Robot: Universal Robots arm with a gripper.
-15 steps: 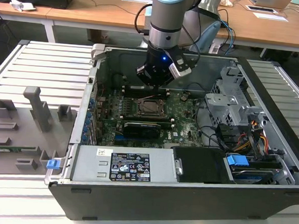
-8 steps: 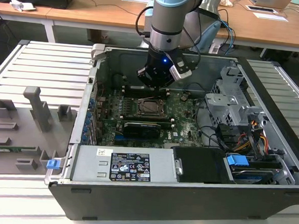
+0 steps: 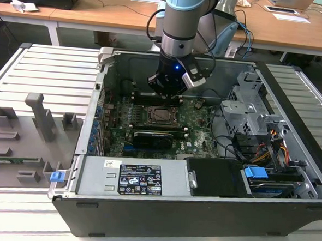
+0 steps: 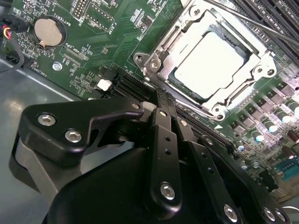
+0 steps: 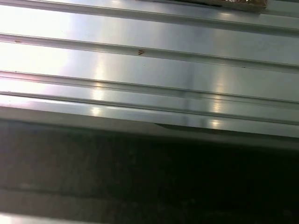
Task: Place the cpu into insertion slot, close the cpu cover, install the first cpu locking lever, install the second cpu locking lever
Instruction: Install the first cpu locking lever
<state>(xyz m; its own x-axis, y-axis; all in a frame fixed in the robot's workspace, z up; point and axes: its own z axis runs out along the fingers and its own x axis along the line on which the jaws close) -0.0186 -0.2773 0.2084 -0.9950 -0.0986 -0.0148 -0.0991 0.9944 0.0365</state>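
Silver-grey and flat, the cpu (image 4: 208, 63) lies seated in the insertion slot (image 4: 175, 83) on the green motherboard (image 4: 98, 28), its bright face showing through the large square window of the cpu cover (image 4: 247, 84), a metal frame plate that lies down flat around the chip with screws at its corners. In the exterior view the same socket (image 3: 162, 115) sits near the middle of the board inside the open computer case (image 3: 293, 107), with one long black card (image 3: 157, 136) just in front of it. One chip, one socket and one cover frame can be counted; one coin cell battery (image 4: 46, 31) sits well apart on the board, and one power supply (image 3: 133, 179) lies along the near side of the case. The tool (image 3: 168, 90) hangs just above the board, at the far edge of the socket in the exterior view; in the second wrist view its black fingers (image 4: 163, 126) appear drawn close together with nothing between them, their tips near a corner of the cover frame, though whether they touch it cannot be told. Ribbed metal of the table (image 5: 149, 70) shows in the first wrist view.
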